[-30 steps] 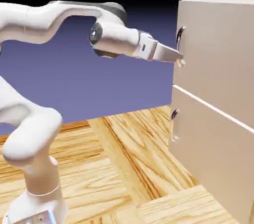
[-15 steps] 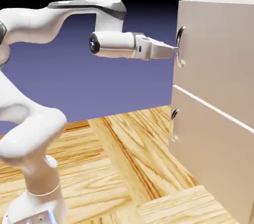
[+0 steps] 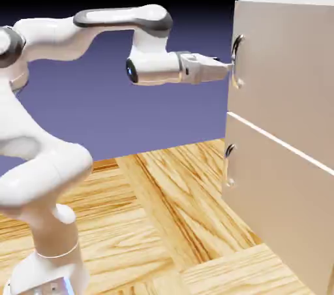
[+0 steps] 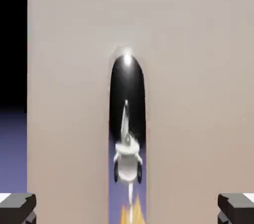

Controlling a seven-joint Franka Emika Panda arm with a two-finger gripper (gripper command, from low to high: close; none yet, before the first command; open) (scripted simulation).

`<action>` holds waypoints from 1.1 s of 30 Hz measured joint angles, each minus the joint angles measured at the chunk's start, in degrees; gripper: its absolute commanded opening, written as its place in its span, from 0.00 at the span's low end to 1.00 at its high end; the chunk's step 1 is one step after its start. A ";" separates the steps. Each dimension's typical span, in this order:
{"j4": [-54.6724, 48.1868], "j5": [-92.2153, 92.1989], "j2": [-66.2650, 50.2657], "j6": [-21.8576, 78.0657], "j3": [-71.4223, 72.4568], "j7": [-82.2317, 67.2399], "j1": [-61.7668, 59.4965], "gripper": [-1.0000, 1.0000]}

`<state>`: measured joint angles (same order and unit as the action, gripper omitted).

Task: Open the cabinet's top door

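Observation:
The cabinet [image 3: 287, 176] of pale beige panels stands at the exterior view's right. Its top door [image 3: 287, 72] is flush and carries a curved silver handle [image 3: 237, 59] near its left edge. My gripper [image 3: 228, 68] points level at that handle, with its tips right at the bar. In the hand view the door [image 4: 198, 69] fills the picture and the shiny handle [image 4: 127, 119] runs upright down the middle. The two grey fingertips [image 4: 17, 207] show far apart at the bottom corners, one on each side of the handle, so the gripper is open and holds nothing.
The lower beige panel [image 3: 274, 215] with its own small handle [image 3: 229, 166] sits under the top door. A wooden floor spreads below the arm. The arm's white base [image 3: 45, 235] rises at the lower left.
The hand has levelled out at the top handle, rising slightly. The forearm shifted a little to the right. The jaws stayed open.

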<state>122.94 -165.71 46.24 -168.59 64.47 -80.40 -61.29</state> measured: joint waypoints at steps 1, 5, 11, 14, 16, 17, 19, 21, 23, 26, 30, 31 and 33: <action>-1.66 -0.26 -0.84 0.25 1.60 -0.22 -2.34 0.50; -0.76 -0.29 -1.68 0.77 0.28 -1.51 -0.57 0.00; 5.22 0.18 -5.29 3.12 -9.39 -8.02 11.88 0.00; 7.25 -0.21 -7.09 3.55 -14.56 -12.12 18.11 0.00; 8.39 -0.29 -8.16 3.69 -18.11 -14.97 22.27 0.00; 8.98 -0.29 -8.54 3.76 -19.91 -16.15 24.34 0.00; 10.43 0.00 -8.78 4.03 -23.53 -17.35 28.50 0.00; 12.45 2.33 -8.17 4.57 -27.14 -16.62 32.65 0.00; 14.96 5.92 -6.86 5.33 -30.79 -14.52 36.80 0.00; 18.98 12.09 -4.27 6.49 -36.42 -10.88 43.04 0.00; 24.56 21.49 0.24 7.78 -44.33 -5.68 51.32 0.00; 25.91 23.99 1.50 8.02 -46.29 -4.35 53.28 0.00; 28.44 28.97 4.09 8.35 -50.00 -1.73 56.89 0.00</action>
<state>151.37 -136.74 50.33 -160.24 14.47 -82.12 -4.40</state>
